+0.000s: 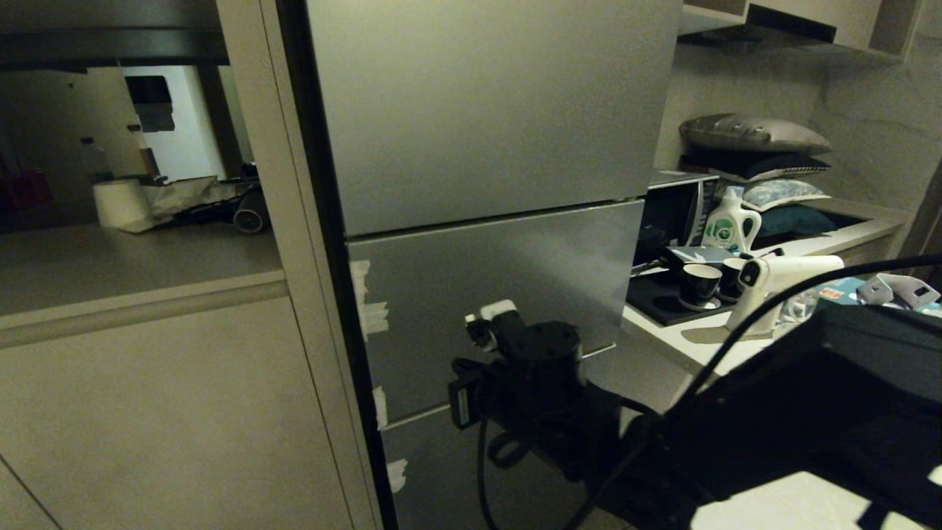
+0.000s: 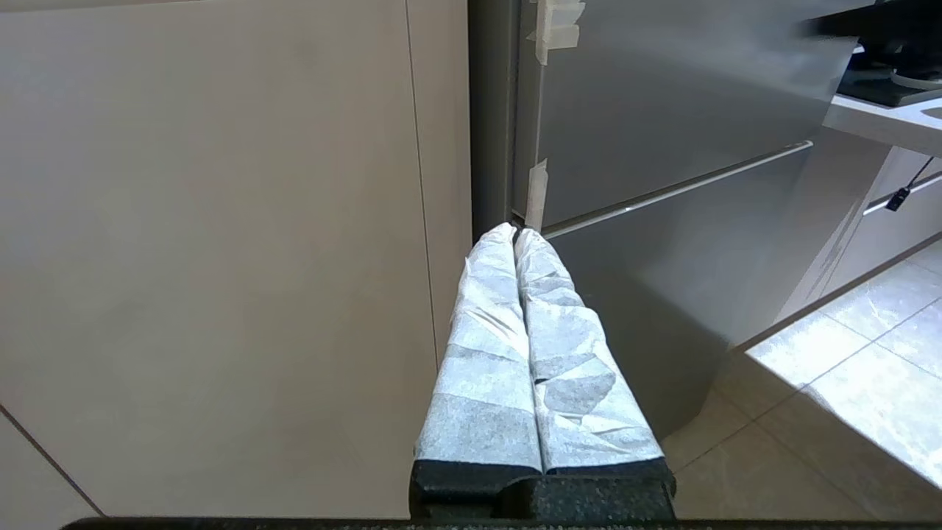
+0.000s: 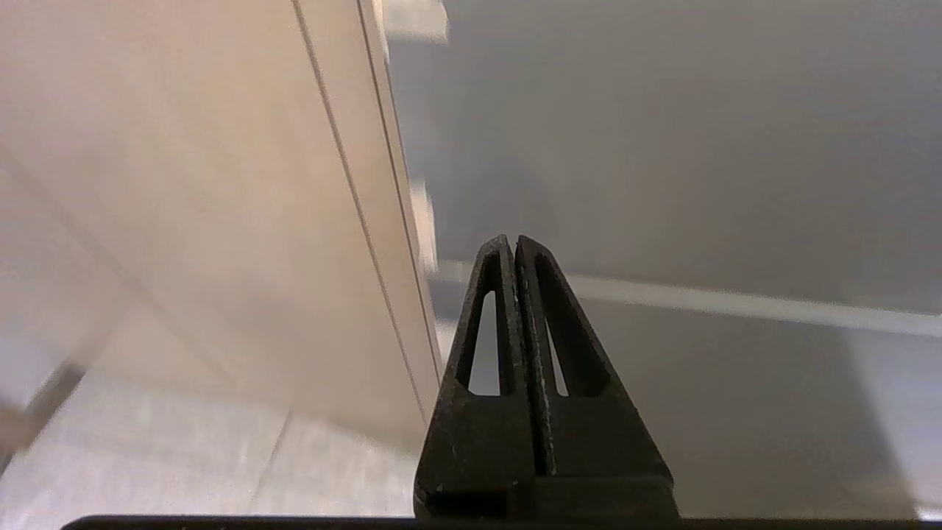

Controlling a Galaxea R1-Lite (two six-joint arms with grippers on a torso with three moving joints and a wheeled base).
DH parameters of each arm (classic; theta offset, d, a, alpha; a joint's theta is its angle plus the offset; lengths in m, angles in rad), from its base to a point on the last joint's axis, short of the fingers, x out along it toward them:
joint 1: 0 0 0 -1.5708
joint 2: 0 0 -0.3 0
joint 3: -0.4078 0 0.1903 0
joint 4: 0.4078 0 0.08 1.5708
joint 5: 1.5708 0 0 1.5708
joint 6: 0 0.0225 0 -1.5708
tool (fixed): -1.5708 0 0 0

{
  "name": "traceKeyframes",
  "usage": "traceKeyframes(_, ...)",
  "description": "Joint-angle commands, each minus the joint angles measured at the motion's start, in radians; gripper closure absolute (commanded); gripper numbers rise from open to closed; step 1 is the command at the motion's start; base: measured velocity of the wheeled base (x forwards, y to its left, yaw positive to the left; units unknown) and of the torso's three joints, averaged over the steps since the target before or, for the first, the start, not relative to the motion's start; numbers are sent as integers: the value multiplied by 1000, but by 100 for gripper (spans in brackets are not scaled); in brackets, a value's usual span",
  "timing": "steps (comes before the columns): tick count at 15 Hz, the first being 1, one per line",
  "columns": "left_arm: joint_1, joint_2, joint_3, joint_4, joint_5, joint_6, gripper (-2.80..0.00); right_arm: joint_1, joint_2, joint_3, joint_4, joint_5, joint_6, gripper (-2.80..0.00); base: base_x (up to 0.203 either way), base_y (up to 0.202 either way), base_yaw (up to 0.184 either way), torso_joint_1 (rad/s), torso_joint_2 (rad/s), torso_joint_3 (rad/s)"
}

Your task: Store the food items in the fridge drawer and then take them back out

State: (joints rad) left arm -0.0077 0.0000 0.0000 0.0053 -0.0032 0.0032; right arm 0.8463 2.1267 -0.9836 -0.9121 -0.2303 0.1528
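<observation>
Right gripper, fingers pressed together and holding nothing, points at the closed fridge near the seam between two lower door panels. In the head view its arm reaches in from the lower right, the wrist raised before the middle panel, not visibly touching it. Left gripper, its white-wrapped fingers likewise closed and empty, hangs low beside the fridge's left edge, where tape strips mark the panel. A beige cabinet flanks the fridge on the left; a counter with cups and a bottle lies to the right. Tiled floor is open on the right. All fridge panels are shut; neither drawer nor food items can be seen.
</observation>
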Motion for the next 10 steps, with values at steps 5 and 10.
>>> traceKeyframes(5, 0, 2, 0, 1, 0, 0, 0, -35, -813, 545, 168, -143, -16, 0, 0, 0, 0, 0, 0, 0)
traceKeyframes(10, 0, 2, 0, 0, 0, 0, 0, -364, -1515, 839, 396, -253, -164, 0, 0, 0, 0, 0, 0, 0)
